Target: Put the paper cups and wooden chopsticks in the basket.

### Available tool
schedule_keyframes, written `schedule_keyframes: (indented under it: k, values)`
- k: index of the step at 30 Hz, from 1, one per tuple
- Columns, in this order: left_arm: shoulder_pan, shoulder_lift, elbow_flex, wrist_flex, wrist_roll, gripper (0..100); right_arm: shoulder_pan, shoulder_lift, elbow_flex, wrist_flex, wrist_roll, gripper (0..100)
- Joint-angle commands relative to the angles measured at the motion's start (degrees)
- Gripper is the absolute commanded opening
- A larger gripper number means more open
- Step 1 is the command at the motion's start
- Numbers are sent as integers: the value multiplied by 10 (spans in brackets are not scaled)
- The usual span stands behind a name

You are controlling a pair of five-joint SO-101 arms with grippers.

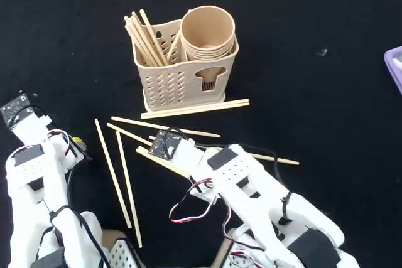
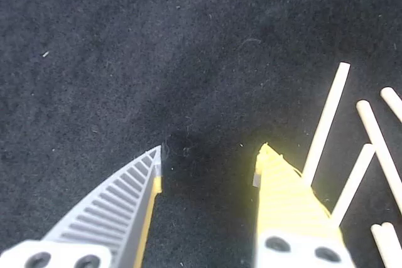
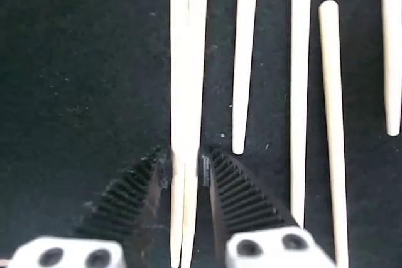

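High view: a beige perforated plastic basket (image 1: 182, 86) stands upright on the black counter (image 1: 326, 123). The compartment on the right arm's side holds a nested stack of brown paper cups (image 1: 207, 29). The other compartment holds a bundle of pale wooden chopsticks (image 1: 144, 39) that stand on end, lean outward and rise above the rim. Two further chopsticks (image 1: 195, 108) lie side by side on the counter just in front of the basket, parallel to its front wall. Nearer the arms, loose chopsticks (image 1: 113, 174) lie scattered flat at various angles, some crossing one another, between the white left arm (image 1: 38, 174) and the white right arm (image 1: 264, 199). Right wrist view: the right hand (image 3: 185, 161), with two dark ribbed fingers, is pressed against either side of a pair of chopsticks (image 3: 187, 61). These two sticks lie together on the counter and run lengthwise between the fingers, so the hand is pinching them. Other single sticks (image 3: 300, 92) lie roughly parallel beside them, apart from the fingers. In the high view this hand sits low over the middle of the scattered sticks, well short of the basket. Left wrist view: the left hand (image 2: 210, 155), with one grey finger and one yellow finger, is spread wide over bare counter and holds nothing. The blunt ends of several sticks (image 2: 326, 117) lie just beside the yellow finger. In the high view the left arm sits at the near left of the counter, well apart from the basket.
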State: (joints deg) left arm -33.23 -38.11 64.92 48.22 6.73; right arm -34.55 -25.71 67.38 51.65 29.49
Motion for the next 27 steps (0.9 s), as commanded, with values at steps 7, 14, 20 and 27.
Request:
schedule_keyframes:
  k: [7,14,20,27]
  values:
    - [-4,-12,-5,-4,-3,242,-22,7,-15,-1,-7,7]
    - [-4,-12,-5,-4,-3,242,2,-77,-17,44,-6,10]
    - [-4,-12,-5,-4,-3,242,28,-291,-37,189,-2,10]
    - [-4,-12,-5,-6,-3,242,57,-454,-112,229,3,10]
